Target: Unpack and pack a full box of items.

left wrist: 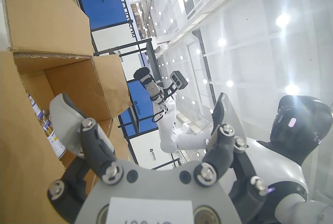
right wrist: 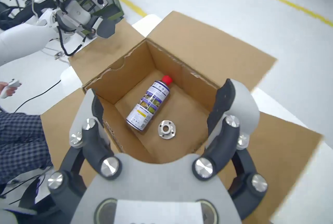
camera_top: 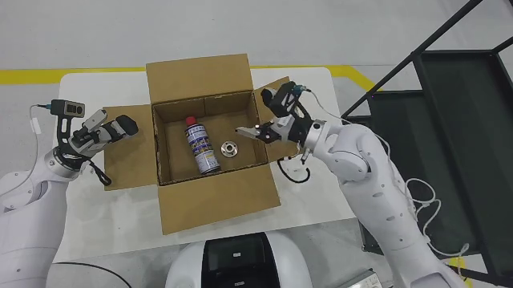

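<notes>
Cardboard box (camera_top: 208, 105) sits open in the middle of the table (camera_top: 96, 208), flaps spread. A red-capped spray can (camera_top: 200, 147) lies on its floor, with a small metal flange (camera_top: 228, 150) just right of it. Right gripper (camera_top: 248, 134) hovers at the box's right rim, fingers spread and empty. Left gripper (camera_top: 120, 127) hangs over the left flap, likewise spread and empty. The flange is low and flat, so pads may slip off it. A descent close to the right wall could snag cardboard, and a nudged can would probably roll.
</notes>
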You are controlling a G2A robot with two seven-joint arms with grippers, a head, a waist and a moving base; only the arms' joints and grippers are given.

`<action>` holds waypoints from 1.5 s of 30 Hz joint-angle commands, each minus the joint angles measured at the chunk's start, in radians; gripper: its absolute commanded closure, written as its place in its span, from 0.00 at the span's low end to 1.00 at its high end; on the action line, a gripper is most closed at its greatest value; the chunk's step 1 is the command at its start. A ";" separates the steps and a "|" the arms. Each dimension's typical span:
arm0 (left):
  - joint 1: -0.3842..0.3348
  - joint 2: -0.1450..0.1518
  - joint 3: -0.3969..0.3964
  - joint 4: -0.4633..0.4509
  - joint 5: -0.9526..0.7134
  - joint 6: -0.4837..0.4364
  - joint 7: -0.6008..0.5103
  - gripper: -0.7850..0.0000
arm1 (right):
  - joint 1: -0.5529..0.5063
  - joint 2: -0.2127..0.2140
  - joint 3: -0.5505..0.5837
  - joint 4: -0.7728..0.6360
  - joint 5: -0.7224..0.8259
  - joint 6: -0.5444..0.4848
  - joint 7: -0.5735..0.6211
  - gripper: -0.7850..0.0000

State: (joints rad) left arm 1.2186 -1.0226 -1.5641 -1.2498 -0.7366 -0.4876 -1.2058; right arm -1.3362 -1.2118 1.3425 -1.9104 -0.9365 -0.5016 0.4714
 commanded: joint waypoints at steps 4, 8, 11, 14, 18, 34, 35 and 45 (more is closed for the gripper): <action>0.000 0.000 0.000 0.000 0.000 0.000 0.000 0.00 | -0.193 0.014 0.151 -0.077 -0.045 0.068 -0.112 0.00; 0.000 0.000 0.000 0.000 0.000 0.000 0.000 0.00 | -0.270 0.016 0.224 -0.069 0.021 0.149 -0.123 0.00; 0.000 0.000 0.000 0.000 0.000 0.000 0.000 0.00 | -0.287 0.018 0.262 -0.037 0.067 0.174 -0.114 0.00; 0.000 0.000 0.000 0.000 0.000 0.000 0.000 0.00 | -0.287 0.020 0.281 0.002 0.075 0.192 -0.106 0.00; 0.000 0.000 0.000 0.000 0.000 0.000 0.000 0.00 | -0.273 0.022 0.281 0.036 0.032 0.274 -0.033 0.00; 0.000 0.000 0.000 0.000 0.000 0.000 0.000 0.00 | -0.111 0.027 0.206 0.266 -0.046 0.378 0.168 0.00; 0.000 0.000 0.000 0.000 0.000 0.000 0.000 0.00 | -0.105 0.027 0.198 0.268 -0.060 0.383 0.175 0.00; 0.000 0.000 0.000 0.000 0.000 0.000 0.000 0.00 | -0.100 0.027 0.182 0.262 -0.073 0.382 0.183 0.00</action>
State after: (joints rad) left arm 1.2186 -1.0226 -1.5641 -1.2498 -0.7366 -0.4876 -1.2058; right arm -1.4357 -1.1851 1.5248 -1.6480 -1.0096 -0.1194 0.6541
